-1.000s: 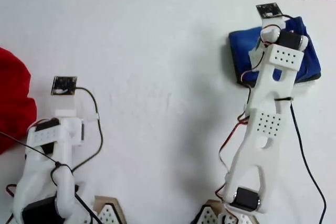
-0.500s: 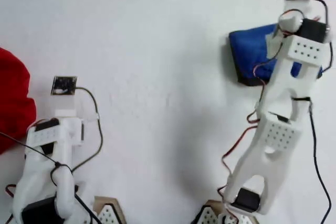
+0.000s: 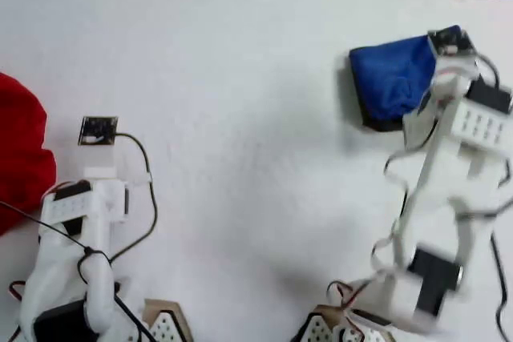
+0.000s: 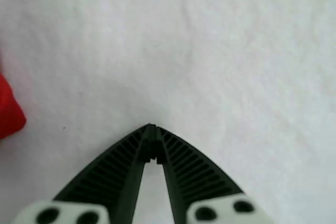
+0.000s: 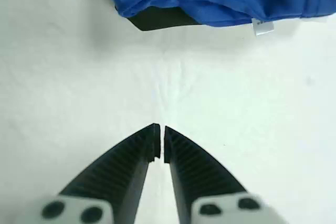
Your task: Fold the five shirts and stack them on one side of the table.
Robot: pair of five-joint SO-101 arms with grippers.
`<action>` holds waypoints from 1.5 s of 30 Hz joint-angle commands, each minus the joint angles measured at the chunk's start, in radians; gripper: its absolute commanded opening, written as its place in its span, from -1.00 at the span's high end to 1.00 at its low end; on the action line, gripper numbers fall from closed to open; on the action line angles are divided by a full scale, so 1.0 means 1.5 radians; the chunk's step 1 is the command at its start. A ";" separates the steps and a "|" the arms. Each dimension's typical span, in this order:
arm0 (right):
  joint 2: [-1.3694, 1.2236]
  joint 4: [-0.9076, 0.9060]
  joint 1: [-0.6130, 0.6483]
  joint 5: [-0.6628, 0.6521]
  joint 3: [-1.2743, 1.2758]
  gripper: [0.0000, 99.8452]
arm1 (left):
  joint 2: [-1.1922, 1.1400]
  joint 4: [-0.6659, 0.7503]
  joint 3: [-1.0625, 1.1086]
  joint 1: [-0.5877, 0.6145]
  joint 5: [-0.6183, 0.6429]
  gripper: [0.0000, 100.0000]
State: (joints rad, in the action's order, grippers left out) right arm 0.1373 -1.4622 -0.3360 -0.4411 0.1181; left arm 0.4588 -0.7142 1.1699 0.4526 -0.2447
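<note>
You have a folded blue shirt [image 3: 391,78], a soft, creased, rounded pad, lying on a dark cloth [image 5: 160,20] at the upper right of the high view, on the wrinkled white tablecloth [image 3: 240,70]. A red shirt [image 3: 20,158] bunches at the left edge. The right gripper [image 5: 159,129] has its ribbed black jaws pressed together on nothing and points at the blue shirt, apart from it. The left gripper [image 4: 151,129], jaws likewise closed and empty, sits near the red shirt without touching it.

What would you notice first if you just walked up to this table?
The bright blue folded shirt pops out most, lying on a dark folded garment on the right side of the white cloth-covered table. Next comes the crumpled red cloth heap at the table's left edge. The right gripper hangs shut over bare table just beside the blue shirt.
</note>
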 commanded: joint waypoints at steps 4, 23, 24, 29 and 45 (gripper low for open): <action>0.397 0.234 0.076 -0.005 0.507 0.96 | 0.013 0.009 -0.002 -0.011 0.001 0.94; 0.634 0.416 0.207 -0.003 0.907 0.96 | 0.011 -0.339 -0.327 0.220 -0.105 0.92; 0.644 0.416 0.207 -0.003 0.913 0.96 | 0.011 -0.373 -0.372 0.248 -0.125 0.89; 0.690 0.401 0.208 -0.003 0.931 0.96 | 0.009 -0.449 -0.492 0.339 -0.229 0.56; 0.834 0.344 0.208 -0.004 0.973 0.96 | -0.327 -0.313 -0.550 0.360 -0.270 0.53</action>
State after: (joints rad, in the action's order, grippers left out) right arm 1.3495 -0.9268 -0.0292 -0.4411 1.5835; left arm 0.0660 -1.2390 0.4335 0.9912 -0.6421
